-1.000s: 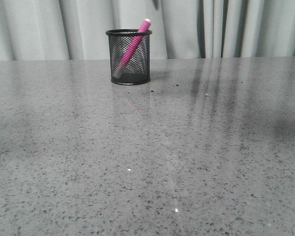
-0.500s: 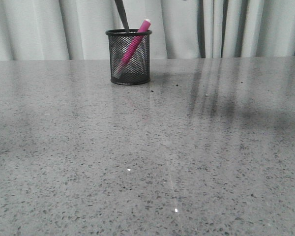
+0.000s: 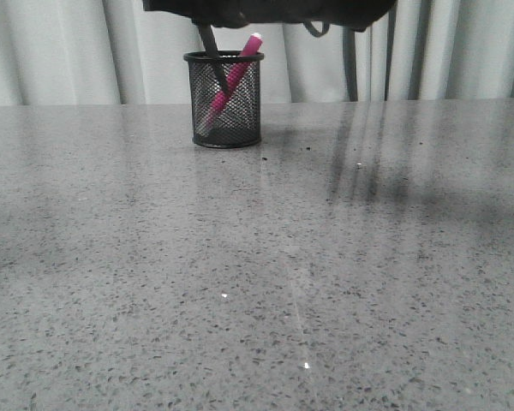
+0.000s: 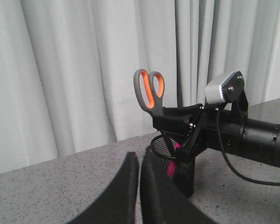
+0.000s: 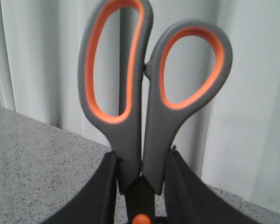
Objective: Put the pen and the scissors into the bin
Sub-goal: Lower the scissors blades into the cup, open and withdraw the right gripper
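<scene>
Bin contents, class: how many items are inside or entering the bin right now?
2. The pen leans inside the bin, its tip above the rim. The scissors, gripped by the right gripper, enter blades-first. The mesh may hide something smaller.

Grey-handled scissors lined in orange stand upright, handles up, dark blades dipping into the black wire-mesh bin at the far side of the desk. A pink pen leans inside, its white tip above the rim.

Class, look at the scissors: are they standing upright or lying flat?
Upright. The scissors stand handles up, gripped by the right tool, blades pointing down into the bin.
</scene>
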Available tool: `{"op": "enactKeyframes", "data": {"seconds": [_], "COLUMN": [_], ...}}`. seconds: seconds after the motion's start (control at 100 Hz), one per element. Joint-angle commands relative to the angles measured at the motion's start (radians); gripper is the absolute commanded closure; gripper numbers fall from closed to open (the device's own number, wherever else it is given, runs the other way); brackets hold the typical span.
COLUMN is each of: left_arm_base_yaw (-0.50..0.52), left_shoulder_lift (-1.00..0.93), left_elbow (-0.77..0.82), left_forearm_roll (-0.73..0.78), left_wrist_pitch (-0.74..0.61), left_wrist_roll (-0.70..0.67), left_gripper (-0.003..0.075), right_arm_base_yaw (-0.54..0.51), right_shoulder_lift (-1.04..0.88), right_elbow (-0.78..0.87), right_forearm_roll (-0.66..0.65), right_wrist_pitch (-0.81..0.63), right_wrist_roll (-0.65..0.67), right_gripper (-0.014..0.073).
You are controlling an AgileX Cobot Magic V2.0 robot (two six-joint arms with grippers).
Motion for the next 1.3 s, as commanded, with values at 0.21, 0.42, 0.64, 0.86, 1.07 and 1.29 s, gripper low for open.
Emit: {"op": "enactKeyframes", "data": {"seconds": [0.21,0.42,0.64,0.86,1.07,1.29], "left_arm_base_yaw": [-0.007,-0.007,-0.007,-0.007,-0.007,-0.007], "left_shoulder_lift": [-0.006,-0.006,-0.006,-0.006,-0.006,-0.006], "left_elbow": [-0.029,-0.029,-0.029,-0.029,-0.029,-0.029], "left_forearm_roll": [-0.051,-0.051,-0.051,-0.051,-0.051,-0.051], "left_wrist_pitch": [0.009,0.009,0.009,0.009,0.009,0.009], "left_wrist_roll": [0.0,0.0,0.0,0.0,0.0,0.0], "left_gripper": [0.0739,0.0739,0.0739,0.0739,0.0739,0.0739], "right_arm_base_yaw": [-0.017,-0.017,-0.017,-0.017,-0.017,-0.017], "right_shoulder_lift": [-0.053,-0.051,-0.049,-0.049,-0.049,-0.051], "right_elbow": [0.023,0.05,0.061,0.061,0.061,0.061], "right_forearm_roll": [-0.002,-0.002,-0.002,-0.002,-0.002,-0.002], "right_wrist_pitch": [-0.085,-0.077,-0.064,-0.062,-0.062,-0.062], "right_wrist_roll": [-0.001,-0.001,-0.001,-0.001,-0.001,-0.001], "right_gripper": [0.0665,0.0665,0.0665,0.0664,0.0589,0.0288]}}
